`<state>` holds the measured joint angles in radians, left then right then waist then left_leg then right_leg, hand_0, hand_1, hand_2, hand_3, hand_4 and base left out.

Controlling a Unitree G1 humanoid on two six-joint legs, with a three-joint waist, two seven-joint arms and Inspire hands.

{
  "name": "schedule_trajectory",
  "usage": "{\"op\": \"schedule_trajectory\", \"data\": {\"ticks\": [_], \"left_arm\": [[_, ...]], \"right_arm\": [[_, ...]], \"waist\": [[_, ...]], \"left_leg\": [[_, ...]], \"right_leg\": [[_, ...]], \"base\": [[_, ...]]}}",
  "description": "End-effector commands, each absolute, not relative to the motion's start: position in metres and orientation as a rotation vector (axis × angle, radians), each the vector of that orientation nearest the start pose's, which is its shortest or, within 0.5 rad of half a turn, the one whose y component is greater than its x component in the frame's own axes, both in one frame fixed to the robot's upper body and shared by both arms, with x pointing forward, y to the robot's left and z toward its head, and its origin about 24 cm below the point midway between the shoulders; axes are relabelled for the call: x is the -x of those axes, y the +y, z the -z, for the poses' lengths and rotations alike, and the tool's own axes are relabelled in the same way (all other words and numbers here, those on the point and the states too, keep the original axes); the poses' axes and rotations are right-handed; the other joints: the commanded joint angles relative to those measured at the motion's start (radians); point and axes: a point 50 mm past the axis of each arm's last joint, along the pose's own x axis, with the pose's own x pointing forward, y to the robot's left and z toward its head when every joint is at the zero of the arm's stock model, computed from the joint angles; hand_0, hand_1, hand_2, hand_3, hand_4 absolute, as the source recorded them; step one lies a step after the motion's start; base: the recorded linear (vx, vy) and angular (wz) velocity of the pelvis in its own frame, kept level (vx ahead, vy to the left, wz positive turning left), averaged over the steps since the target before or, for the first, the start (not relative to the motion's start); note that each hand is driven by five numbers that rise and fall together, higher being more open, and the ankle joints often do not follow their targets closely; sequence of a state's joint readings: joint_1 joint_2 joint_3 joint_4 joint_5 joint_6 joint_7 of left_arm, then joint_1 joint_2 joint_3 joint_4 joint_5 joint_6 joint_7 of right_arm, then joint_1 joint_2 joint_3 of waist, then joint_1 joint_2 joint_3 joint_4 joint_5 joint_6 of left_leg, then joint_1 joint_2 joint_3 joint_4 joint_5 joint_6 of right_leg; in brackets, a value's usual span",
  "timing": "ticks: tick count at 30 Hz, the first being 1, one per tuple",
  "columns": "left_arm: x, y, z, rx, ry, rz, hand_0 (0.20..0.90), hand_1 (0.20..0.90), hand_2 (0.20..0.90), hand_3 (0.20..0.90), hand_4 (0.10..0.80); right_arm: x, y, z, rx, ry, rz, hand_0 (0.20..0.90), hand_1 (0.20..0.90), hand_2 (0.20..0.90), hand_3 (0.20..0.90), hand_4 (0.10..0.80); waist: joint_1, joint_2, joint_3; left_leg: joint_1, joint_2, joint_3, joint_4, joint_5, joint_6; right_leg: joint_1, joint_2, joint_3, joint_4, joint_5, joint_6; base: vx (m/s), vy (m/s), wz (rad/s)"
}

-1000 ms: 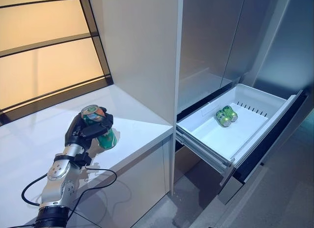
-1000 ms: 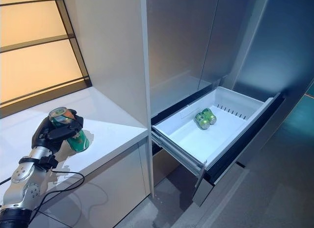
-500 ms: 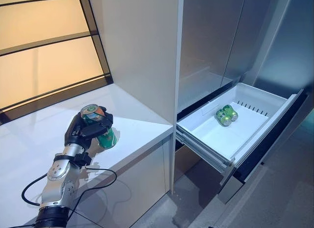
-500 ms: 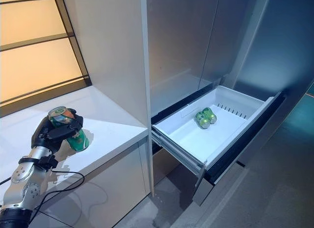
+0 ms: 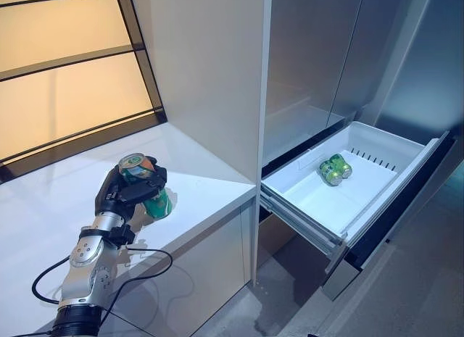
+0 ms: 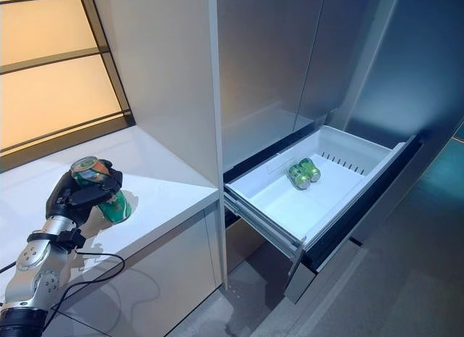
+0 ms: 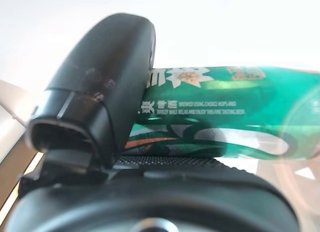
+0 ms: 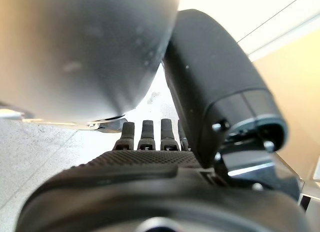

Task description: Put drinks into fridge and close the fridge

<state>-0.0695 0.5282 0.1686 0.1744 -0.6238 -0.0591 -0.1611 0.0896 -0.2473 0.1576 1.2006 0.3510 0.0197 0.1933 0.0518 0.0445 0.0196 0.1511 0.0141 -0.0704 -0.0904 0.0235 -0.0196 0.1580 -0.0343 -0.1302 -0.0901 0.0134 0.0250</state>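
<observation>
The tall grey fridge (image 5: 312, 69) fills the upper middle of the head views, its upper doors shut. Its white pull-out drawer (image 5: 377, 152) stands fully extended below those doors. To the left of the fridge, past a white upright panel (image 5: 210, 76), runs the white surface (image 5: 51, 206), backed by a dark-framed window with amber panes (image 5: 65, 69).

Inside the drawer, two green drink cans (image 5: 333, 169) lie on their sides, touching each other, towards the drawer's back half.

On the surface, well to the left of the fridge drawer, the left hand (image 5: 125, 193) is wrapped round a third green drink can with a silver top (image 5: 135, 164). Dark fingers curl across the can's front, and the can sits tilted in the grasp, its lower end close to the surface; whether it touches cannot be told. The left wrist view shows the thumb (image 7: 97, 97) pressed against the can's green printed side.

The right hand (image 8: 150, 167) shows only in its own wrist view, fingers straight and holding nothing.
</observation>
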Motion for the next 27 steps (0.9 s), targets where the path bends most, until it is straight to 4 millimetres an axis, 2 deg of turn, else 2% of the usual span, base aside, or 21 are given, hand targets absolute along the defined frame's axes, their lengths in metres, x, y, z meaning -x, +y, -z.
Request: {"op": "schedule_trajectory", "data": {"ticks": [1, 9, 13, 16, 18, 21, 27], "left_arm": [[-0.267, 0.292, -0.163, 0.070, -0.484, -0.053, 0.300, 0.300, 0.300, 0.200, 0.100], [-0.266, 0.291, -0.166, 0.071, -0.503, -0.041, 0.300, 0.300, 0.300, 0.200, 0.100], [-0.265, 0.287, -0.169, 0.069, -0.521, -0.022, 0.300, 0.300, 0.300, 0.200, 0.100], [-0.265, 0.282, -0.173, 0.068, -0.540, 0.004, 0.300, 0.300, 0.300, 0.200, 0.100], [-0.264, 0.275, -0.176, 0.069, -0.558, 0.031, 0.300, 0.300, 0.300, 0.200, 0.100], [-0.263, 0.267, -0.181, 0.078, -0.589, 0.077, 0.300, 0.300, 0.300, 0.200, 0.100], [-0.257, 0.252, -0.189, 0.083, -0.652, 0.171, 0.300, 0.300, 0.300, 0.200, 0.100]], "right_arm": [[-0.064, -0.209, 0.169, -0.127, 1.270, 0.010, 0.900, 0.900, 0.900, 0.900, 0.800], [-0.065, -0.207, 0.169, -0.132, 1.261, 0.006, 0.900, 0.900, 0.900, 0.900, 0.800], [-0.074, -0.204, 0.167, -0.147, 1.220, -0.006, 0.900, 0.900, 0.900, 0.900, 0.800], [-0.090, -0.200, 0.162, -0.066, 1.140, -0.083, 0.900, 0.900, 0.900, 0.900, 0.800], [-0.110, -0.192, 0.154, -0.025, 1.044, -0.144, 0.900, 0.900, 0.900, 0.900, 0.800], [-0.143, -0.175, 0.133, -0.058, 0.890, -0.202, 0.900, 0.900, 0.900, 0.900, 0.800], [-0.179, -0.152, 0.092, -0.152, 0.632, -0.293, 0.900, 0.900, 0.900, 0.900, 0.800]], "waist": [[-0.009, -0.021, -0.020], [-0.009, -0.020, -0.019], [-0.009, -0.021, -0.016], [-0.008, -0.022, -0.017], [-0.007, -0.025, -0.014], [-0.009, -0.030, -0.006], [-0.021, -0.040, -0.003]], "left_leg": [[0.005, -0.060, 0.036, 0.003, -0.048, 0.045], [-0.001, -0.060, 0.036, 0.003, -0.037, 0.044], [-0.001, -0.059, 0.035, 0.003, -0.036, 0.045], [0.004, -0.060, 0.032, 0.003, -0.046, 0.044], [0.003, -0.059, 0.029, 0.003, -0.044, 0.043], [-0.004, -0.059, 0.026, 0.003, -0.030, 0.044], [-0.003, -0.062, 0.019, 0.003, -0.039, 0.044]], "right_leg": [[0.008, -0.021, 0.026, 0.017, -0.003, 0.018], [0.002, -0.021, 0.025, 0.019, 0.005, 0.018], [0.000, -0.021, 0.026, 0.021, 0.006, 0.016], [0.008, -0.021, 0.026, 0.016, -0.001, 0.018], [0.008, -0.022, 0.024, 0.017, 0.002, 0.019], [0.001, -0.024, 0.020, 0.021, 0.012, 0.018], [0.004, -0.026, 0.021, 0.017, 0.008, 0.024]], "base": [[0.037, -0.004, 0.00], [-0.011, 0.000, 0.00], [0.000, 0.000, 0.00], [0.000, 0.000, 0.00], [-0.029, -0.006, 0.00], [-0.043, -0.014, 0.00], [-0.001, -0.012, 0.02]]}}
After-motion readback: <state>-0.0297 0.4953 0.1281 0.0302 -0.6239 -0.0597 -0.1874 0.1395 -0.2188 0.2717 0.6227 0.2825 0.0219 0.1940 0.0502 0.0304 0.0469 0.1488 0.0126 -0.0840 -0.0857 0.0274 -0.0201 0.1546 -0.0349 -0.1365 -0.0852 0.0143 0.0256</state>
